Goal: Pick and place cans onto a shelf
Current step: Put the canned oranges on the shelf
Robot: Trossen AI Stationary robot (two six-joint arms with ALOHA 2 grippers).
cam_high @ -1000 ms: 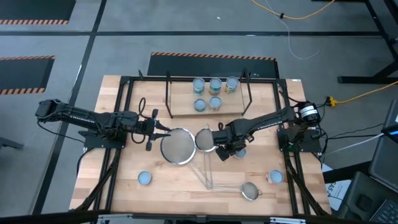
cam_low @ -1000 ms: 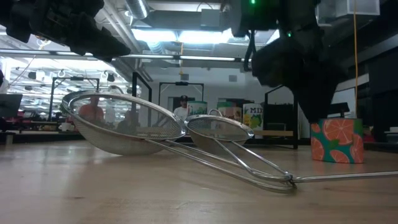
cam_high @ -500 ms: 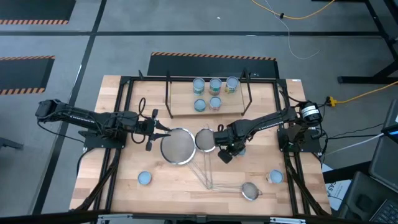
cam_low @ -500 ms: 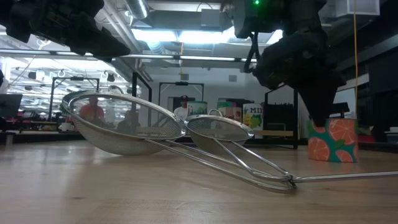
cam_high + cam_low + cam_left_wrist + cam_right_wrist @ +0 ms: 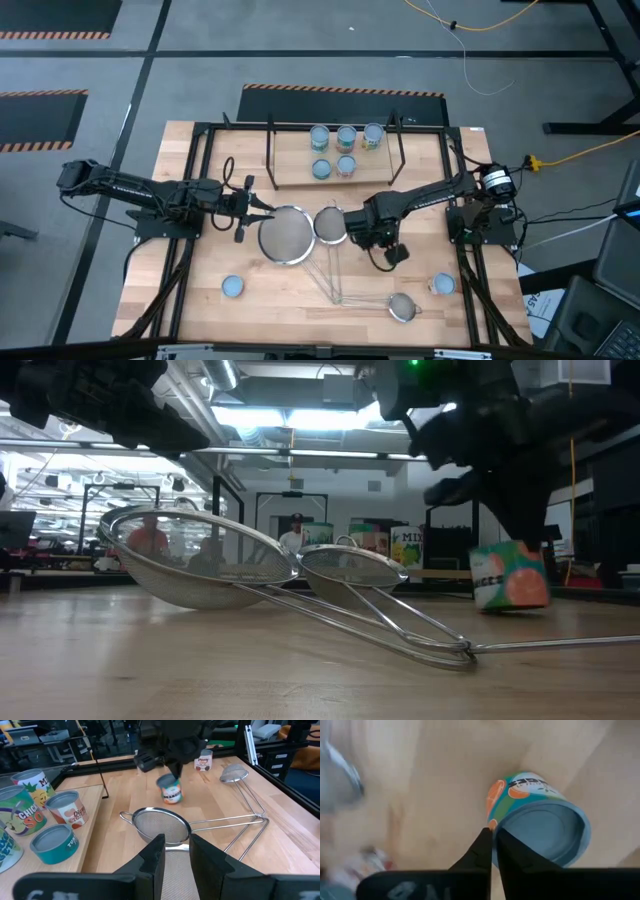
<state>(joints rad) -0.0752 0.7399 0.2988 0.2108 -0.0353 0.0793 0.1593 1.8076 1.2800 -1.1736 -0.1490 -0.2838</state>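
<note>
The right gripper (image 5: 492, 851) pinches the rim of a tilted can (image 5: 508, 574) clear of the desk (image 5: 260, 290), toward its right edge, top leaning sideways. The left gripper (image 5: 172, 857) hovers part-open, empty.

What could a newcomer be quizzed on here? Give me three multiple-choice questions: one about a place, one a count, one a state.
1. Where is the left gripper?
A) above the shelf
B) beside the biggest strainer
C) over a can near the table's edge

2. How many cans are on the shelf?
A) five
B) two
C) eight

3. How is the orange-labelled can?
A) standing flat on the table
B) lying in a strainer
C) tilted, pinched by the right gripper

Answers:
1 B: from above, its open fingers point at that strainer's rim.
2 A: three in the back row, two in front.
3 C: the fingers close on its rim, and it leans above the wood.
</note>
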